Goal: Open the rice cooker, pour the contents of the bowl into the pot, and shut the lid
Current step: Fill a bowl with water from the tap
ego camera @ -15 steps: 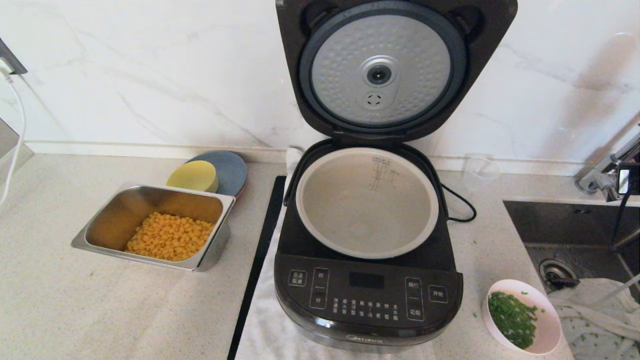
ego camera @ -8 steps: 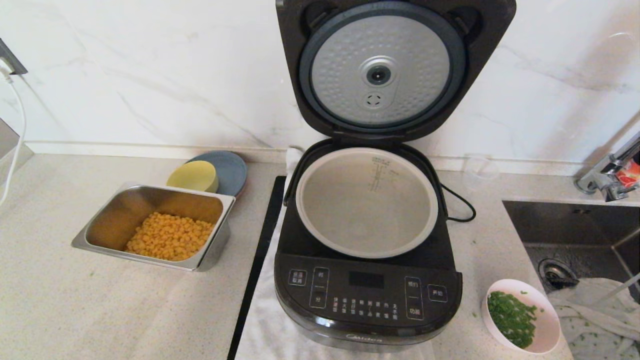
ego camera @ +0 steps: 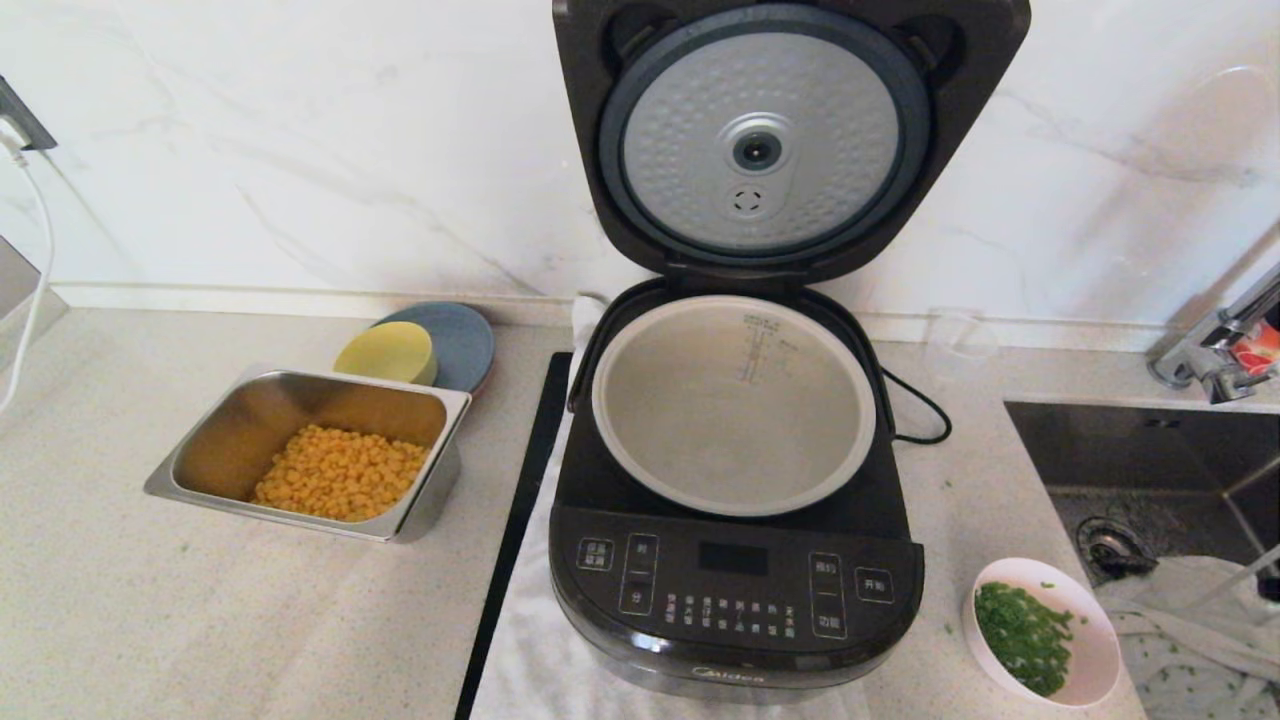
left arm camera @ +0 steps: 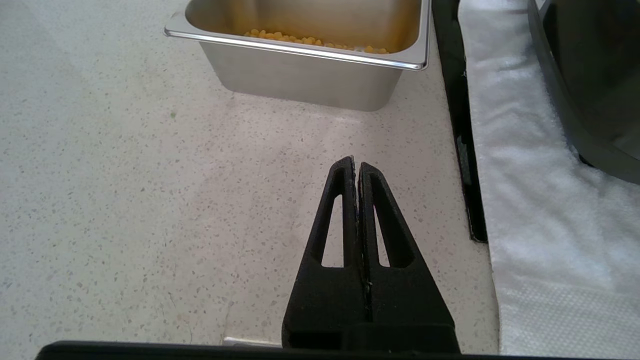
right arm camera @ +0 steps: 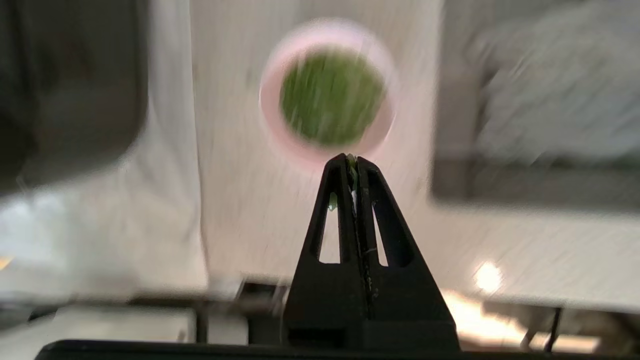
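- The large black rounded-square rice cooker (ego camera: 735,560) fills the centre of the head view, its black hinged lid (ego camera: 765,140) standing upright.
- The round grey-beige inner pot (ego camera: 735,405) sits inside it.
- The rectangular steel tray of corn (ego camera: 310,455) sits centre-left.
- The small pale pink bowl (ego camera: 1045,632) of chopped green bits (ego camera: 1025,635) sits lower right.
- The left gripper (left arm camera: 356,167) is over bare counter, fingers pressed together, empty.
- The right gripper (right arm camera: 352,162) is short of the bowl, fingers together, a green scrap stuck between them.

Only brand I can actually read is "Midea", on the front lip of the rice cooker (ego camera: 735,560) at 6 o'clock. The control panel (ego camera: 735,590) has white Chinese button labels, too small to read. The pot (ego camera: 735,405) has measuring marks at 12 o'clock, unreadable.
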Motion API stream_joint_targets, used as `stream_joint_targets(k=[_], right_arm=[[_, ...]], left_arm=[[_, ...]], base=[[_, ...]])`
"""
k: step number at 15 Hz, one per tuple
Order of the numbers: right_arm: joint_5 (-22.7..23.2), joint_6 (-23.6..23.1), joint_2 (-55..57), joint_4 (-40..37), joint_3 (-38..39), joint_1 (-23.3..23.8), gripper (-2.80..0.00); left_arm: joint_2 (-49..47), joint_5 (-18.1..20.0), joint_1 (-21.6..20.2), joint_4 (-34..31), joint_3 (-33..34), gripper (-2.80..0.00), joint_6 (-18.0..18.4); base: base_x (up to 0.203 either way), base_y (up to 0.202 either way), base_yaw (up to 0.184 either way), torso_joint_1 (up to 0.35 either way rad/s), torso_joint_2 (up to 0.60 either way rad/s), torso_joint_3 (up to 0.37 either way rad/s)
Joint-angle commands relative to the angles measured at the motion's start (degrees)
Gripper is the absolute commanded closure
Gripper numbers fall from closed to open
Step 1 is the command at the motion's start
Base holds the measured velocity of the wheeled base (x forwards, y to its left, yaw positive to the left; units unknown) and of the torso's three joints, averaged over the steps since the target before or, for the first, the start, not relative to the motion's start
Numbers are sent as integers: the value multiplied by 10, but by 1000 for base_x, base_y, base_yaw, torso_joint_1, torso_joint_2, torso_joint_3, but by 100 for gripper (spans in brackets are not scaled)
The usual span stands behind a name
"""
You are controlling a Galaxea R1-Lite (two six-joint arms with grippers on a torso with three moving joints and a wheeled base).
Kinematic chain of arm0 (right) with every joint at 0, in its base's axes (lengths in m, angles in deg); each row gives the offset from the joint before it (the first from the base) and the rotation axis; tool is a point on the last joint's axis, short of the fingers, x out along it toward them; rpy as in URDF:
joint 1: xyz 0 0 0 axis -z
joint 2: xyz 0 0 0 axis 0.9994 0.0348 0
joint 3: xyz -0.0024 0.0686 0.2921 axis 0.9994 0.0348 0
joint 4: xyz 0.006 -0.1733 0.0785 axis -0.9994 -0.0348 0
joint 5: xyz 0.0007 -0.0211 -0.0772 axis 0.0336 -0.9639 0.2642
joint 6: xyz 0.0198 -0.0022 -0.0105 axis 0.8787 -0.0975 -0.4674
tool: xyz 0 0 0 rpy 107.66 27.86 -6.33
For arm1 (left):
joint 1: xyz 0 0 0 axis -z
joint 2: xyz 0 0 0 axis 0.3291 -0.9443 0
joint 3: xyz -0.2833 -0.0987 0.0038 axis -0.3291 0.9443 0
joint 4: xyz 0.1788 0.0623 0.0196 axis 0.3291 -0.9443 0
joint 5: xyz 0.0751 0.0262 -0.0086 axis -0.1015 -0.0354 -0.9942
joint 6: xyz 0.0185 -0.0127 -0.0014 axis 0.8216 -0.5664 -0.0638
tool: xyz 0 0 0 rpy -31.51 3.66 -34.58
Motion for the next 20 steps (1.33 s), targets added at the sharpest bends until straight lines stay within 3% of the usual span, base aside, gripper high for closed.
stream_joint_targets(k=[1,7,11,12,15,20], right_arm=[[11,3,-20,-1,60,0,0],[8,0,0,113,182,0,0],[9,0,48,135,212,0,0],[9,0,61,153,226,0,-280],[8,1,107,263,276,0,-280],[9,13,171,293,277,12,-280]], left_arm=[[1,0,0,0,4,0,0],[1,0,0,0,4,0,0],[1,0,0,0,4,0,0],[1,0,0,0,4,0,0],[1,0,0,0,4,0,0],[1,0,0,0,4,0,0]], base=[[0,0,0,0,0,0],[0,0,0,0,0,0],[0,0,0,0,0,0],[0,0,0,0,0,0],[0,0,0,0,0,0],[0,0,0,0,0,0]])
